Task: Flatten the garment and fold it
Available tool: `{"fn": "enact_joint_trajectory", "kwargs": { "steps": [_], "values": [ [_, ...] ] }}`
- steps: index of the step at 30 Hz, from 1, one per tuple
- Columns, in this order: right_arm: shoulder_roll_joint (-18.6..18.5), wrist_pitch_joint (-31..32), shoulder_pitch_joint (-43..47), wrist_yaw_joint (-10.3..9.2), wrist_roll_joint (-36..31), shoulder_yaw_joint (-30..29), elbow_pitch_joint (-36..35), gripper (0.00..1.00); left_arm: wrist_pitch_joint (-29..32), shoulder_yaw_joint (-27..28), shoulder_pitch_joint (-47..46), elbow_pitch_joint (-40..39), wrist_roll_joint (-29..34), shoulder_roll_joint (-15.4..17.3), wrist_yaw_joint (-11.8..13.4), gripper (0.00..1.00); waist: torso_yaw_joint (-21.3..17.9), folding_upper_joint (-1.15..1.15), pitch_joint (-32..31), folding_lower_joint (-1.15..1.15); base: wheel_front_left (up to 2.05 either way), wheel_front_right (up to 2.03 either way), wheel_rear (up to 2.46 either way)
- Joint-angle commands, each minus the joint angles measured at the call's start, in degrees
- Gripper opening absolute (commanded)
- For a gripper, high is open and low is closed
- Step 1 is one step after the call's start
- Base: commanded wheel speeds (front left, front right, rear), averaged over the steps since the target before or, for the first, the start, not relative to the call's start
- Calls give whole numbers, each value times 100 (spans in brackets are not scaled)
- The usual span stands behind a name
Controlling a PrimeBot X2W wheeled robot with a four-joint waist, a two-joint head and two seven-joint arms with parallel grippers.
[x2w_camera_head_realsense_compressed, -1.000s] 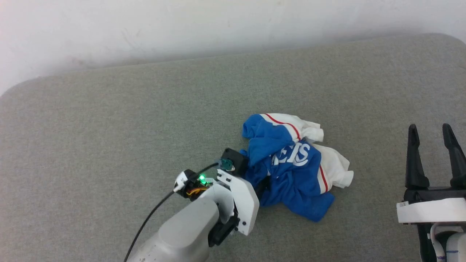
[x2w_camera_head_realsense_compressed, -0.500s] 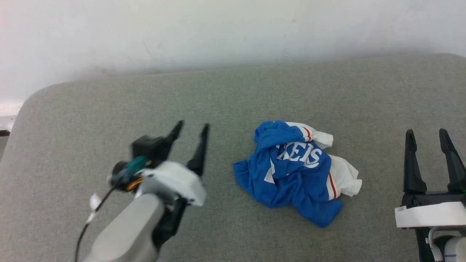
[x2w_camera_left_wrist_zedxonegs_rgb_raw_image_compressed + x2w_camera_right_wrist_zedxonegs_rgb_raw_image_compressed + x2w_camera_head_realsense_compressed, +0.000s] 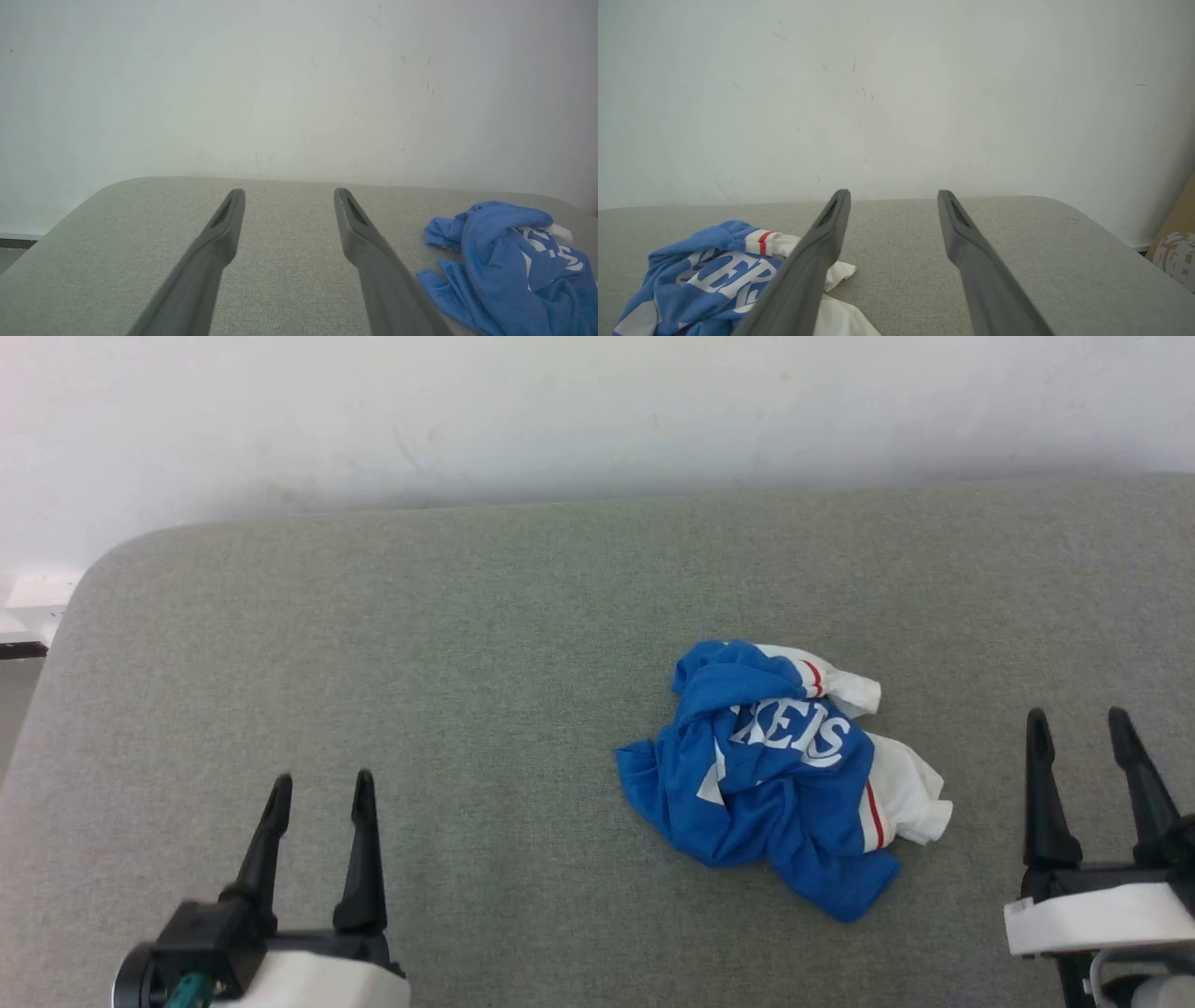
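Observation:
The garment [image 3: 780,775], a bright blue jersey with white parts, thin red stripes and white lettering, lies crumpled in a heap right of centre on the grey padded surface [image 3: 467,644]. My left gripper [image 3: 320,793] stands open at the lower left, well apart from the heap, with nothing between its fingers. At the lower right my right gripper [image 3: 1078,728] is open and empty too, a short way right of the cloth. The left wrist view has the garment [image 3: 509,266] at its right, beyond the left gripper [image 3: 288,193]. In the right wrist view the garment [image 3: 705,275] lies left of the right gripper [image 3: 893,194].
A pale wall [image 3: 560,420] rises behind the grey surface, whose rounded left corner [image 3: 103,569] drops off to the floor. A brown patterned object [image 3: 1176,247] stands beyond the surface's right end in the right wrist view.
My left gripper has let go of the garment and drawn back to the lower left, fingers open. The garment has settled into a heap. The head camera has shifted a little.

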Motion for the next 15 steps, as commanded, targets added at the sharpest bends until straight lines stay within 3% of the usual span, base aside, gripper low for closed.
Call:
{"fn": "enact_joint_trajectory", "kwargs": {
  "steps": [1,6,10,15],
  "values": [
    [6,-26,92,-5,26,3,47,100,-26,136,153,-50,130,-144,-75,100,44,1,-31,0,0,0,0],
    [6,-26,159,-5,207,47,256,100,-26,496,470,-25,447,-612,-451,100,136,1,-86,0,0,0,0],
    [6,70,-37,-5,148,131,420,100,-26,621,469,45,745,-803,-762,100,166,1,-82,0,0,0,0],
    [4,1176,-429,-5,143,239,528,100,-27,758,403,91,1009,-984,-1011,100,166,1,-8,0,0,0,0]
  ]
}}
